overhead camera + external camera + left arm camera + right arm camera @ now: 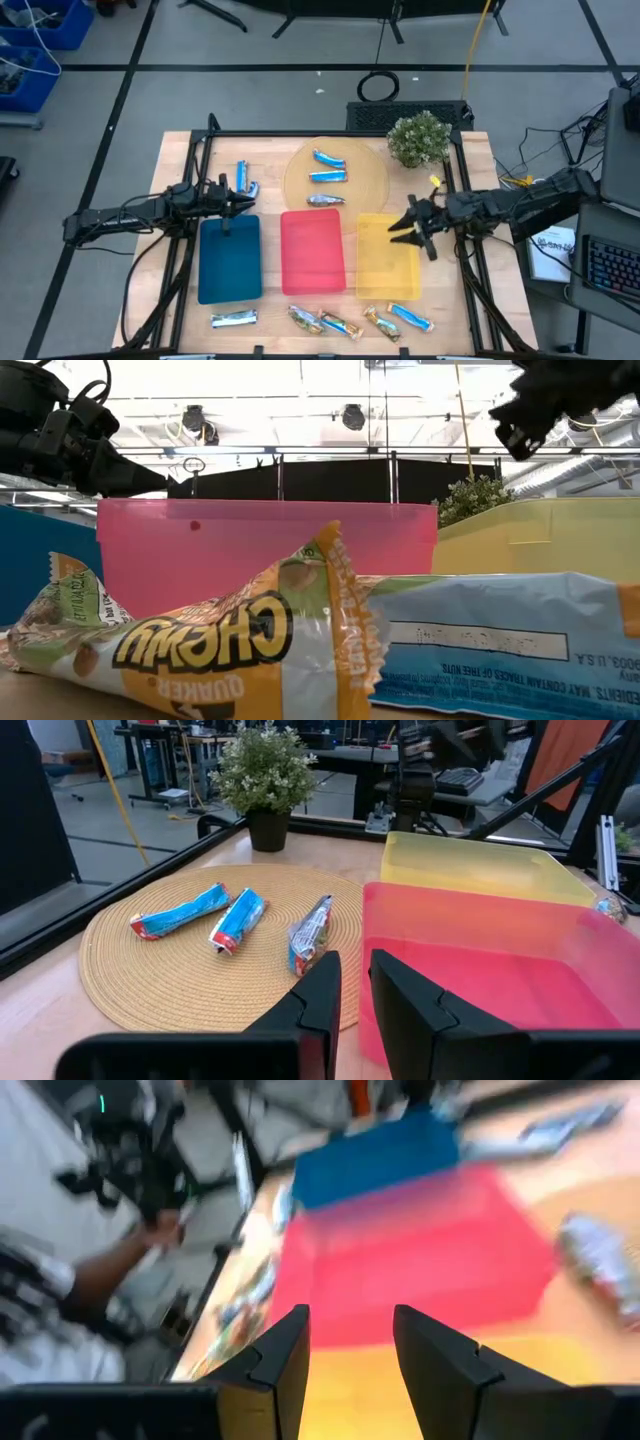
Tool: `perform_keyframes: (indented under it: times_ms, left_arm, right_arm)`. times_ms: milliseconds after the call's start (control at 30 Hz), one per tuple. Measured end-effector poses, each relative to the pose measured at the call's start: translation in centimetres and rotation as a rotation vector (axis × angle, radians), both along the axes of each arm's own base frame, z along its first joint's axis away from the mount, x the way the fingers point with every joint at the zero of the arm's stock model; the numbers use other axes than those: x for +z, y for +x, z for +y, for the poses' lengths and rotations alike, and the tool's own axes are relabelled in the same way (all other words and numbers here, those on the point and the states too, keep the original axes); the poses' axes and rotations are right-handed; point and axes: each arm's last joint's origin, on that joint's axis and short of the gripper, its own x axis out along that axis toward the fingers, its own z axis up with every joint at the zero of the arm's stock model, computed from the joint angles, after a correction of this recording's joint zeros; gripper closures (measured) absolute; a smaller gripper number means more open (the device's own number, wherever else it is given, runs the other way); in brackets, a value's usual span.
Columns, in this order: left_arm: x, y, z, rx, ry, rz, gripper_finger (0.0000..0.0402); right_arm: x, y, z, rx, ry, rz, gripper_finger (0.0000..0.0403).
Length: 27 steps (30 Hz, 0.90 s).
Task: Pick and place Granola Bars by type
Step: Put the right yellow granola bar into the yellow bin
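Several wrapped granola bars lie flat on the table. Two bright blue ones [328, 158] [328, 177] and a silver one [325, 200] rest on the round tan disc [300, 175]. Two more [246, 182] lie left of the disc. Along the near edge are a silver-blue bar [233, 318], three brown-gold ones [305, 320] and a blue one [410, 318]. My left gripper [240, 205] [355, 982] hovers over the blue tray's far edge, empty, with only a narrow gap between its fingers. My right gripper [410, 228] [350, 1345] is open and empty above the yellow tray [388, 268].
The blue tray [230, 262], red tray [313, 255] and yellow tray stand side by side mid-table with nothing in them. A potted plant [418, 138] stands at the far right corner. In the right wrist view a person's arm [100, 1280] shows beyond the table.
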Motion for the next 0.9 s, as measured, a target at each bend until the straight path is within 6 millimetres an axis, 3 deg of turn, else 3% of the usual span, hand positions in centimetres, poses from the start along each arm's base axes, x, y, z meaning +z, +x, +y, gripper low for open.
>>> perform_keyframes:
  times_ms: [200, 400, 667, 900]
  left_arm:
    - [0.0, 0.0, 0.0, 0.000, 0.000, -0.002, 0.0339]
    - [0.0, 0.0, 0.0, 0.000, 0.000, -0.002, 0.0339]
    - [0.0, 0.0, 0.0, 0.001, 0.001, -0.002, 0.0339]
    - [0.0, 0.0, 0.0, 0.001, 0.001, -0.003, 0.0339]
  right_arm:
    - [2.3, 2.9, 4.1, 0.055, 0.104, 0.292, 0.0266]
    - [2.1, 4.4, 8.5, -0.001, 0.319, 0.551, 0.0266]
    - [-0.3, 3.3, 13.7, -0.161, 0.636, 0.890, 0.0266]
    - [-2.2, 1.5, 15.8, -0.318, 0.675, 1.065, 0.0266]
